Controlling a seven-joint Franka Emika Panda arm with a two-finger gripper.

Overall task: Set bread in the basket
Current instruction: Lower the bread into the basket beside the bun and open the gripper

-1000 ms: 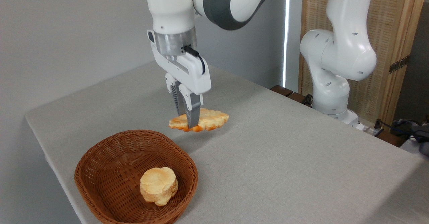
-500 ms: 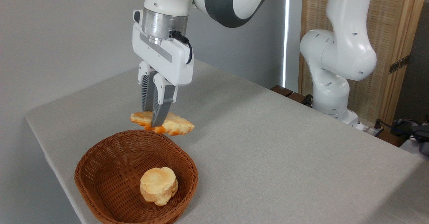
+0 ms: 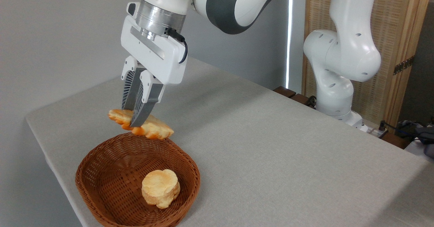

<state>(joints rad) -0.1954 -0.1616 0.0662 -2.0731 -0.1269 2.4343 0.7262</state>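
Note:
My gripper (image 3: 131,120) is shut on the bread (image 3: 154,129), a flat golden-yellow braided loaf that hangs in the air, tilted down to the right. The loaf is above the far rim of the basket (image 3: 101,150), a brown woven wicker oval near the table's front left corner. The fingers (image 3: 144,103) cover the loaf's middle.
A small round pale-yellow bun (image 3: 160,187) lies inside the basket at its right side. The arm's white base (image 3: 334,94) stands at the table's far right edge. The table's left edge (image 3: 44,152) runs close to the basket.
The gripper has carried the bread left and slightly up, from over the bare table to above the basket's far rim. The wrist has tilted more.

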